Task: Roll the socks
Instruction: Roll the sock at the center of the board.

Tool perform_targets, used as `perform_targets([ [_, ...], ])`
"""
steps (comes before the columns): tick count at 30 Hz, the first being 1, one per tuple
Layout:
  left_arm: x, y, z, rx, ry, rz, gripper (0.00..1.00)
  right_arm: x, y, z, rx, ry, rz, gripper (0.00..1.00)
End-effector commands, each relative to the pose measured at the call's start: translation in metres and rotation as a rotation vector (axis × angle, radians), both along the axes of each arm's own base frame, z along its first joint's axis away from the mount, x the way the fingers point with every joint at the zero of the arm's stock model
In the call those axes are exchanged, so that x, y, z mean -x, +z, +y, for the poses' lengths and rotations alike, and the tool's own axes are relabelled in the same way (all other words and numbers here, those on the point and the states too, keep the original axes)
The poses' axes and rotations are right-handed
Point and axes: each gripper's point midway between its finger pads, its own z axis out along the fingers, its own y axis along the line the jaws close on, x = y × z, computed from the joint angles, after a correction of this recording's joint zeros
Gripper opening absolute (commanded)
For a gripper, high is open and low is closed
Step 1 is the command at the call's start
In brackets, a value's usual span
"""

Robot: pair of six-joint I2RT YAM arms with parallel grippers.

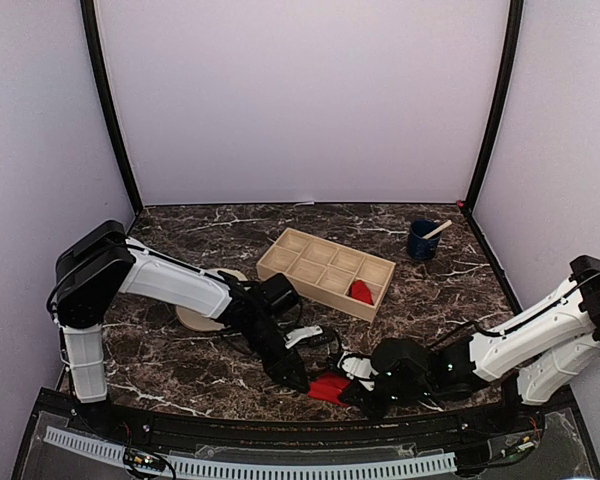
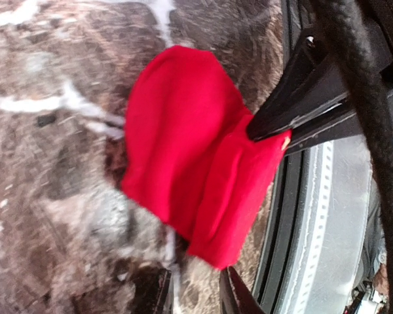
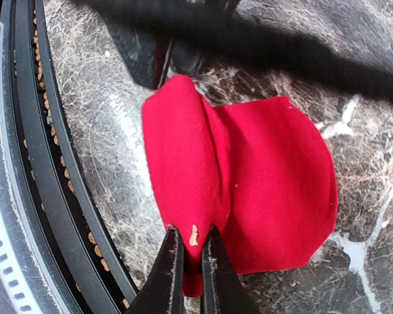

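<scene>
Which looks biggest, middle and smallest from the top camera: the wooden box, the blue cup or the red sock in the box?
Largest: wooden box
Then: blue cup
Smallest: red sock in the box

Red socks: two. Loose sock (image 1: 328, 388) near the front, second sock (image 1: 361, 292) inside a tray compartment. Wooden tray (image 1: 315, 268): one, eight compartments, two rows of four. Blue cup (image 1: 421, 243): one, holding one pale stick (image 1: 437, 229). Beige plate (image 1: 192, 318): one, partly hidden. Robot arms: two, left arm (image 1: 175, 283) and right arm (image 1: 540, 335).
</scene>
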Motion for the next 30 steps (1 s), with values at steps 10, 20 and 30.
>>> perform_targets([
  [10, -0.035, 0.010, 0.014, -0.005, 0.165, -0.197, 0.29, -0.003, 0.006, -0.004, -0.113, -0.041, 0.163, 0.00],
  [20, -0.043, 0.041, 0.014, 0.092, 0.217, -0.390, 0.35, -0.007, 0.011, -0.008, -0.223, -0.080, 0.379, 0.00],
  [30, -0.016, 0.043, -0.007, 0.078, 0.060, -0.645, 0.40, -0.010, 0.019, -0.012, -0.326, -0.125, 0.562, 0.00],
])
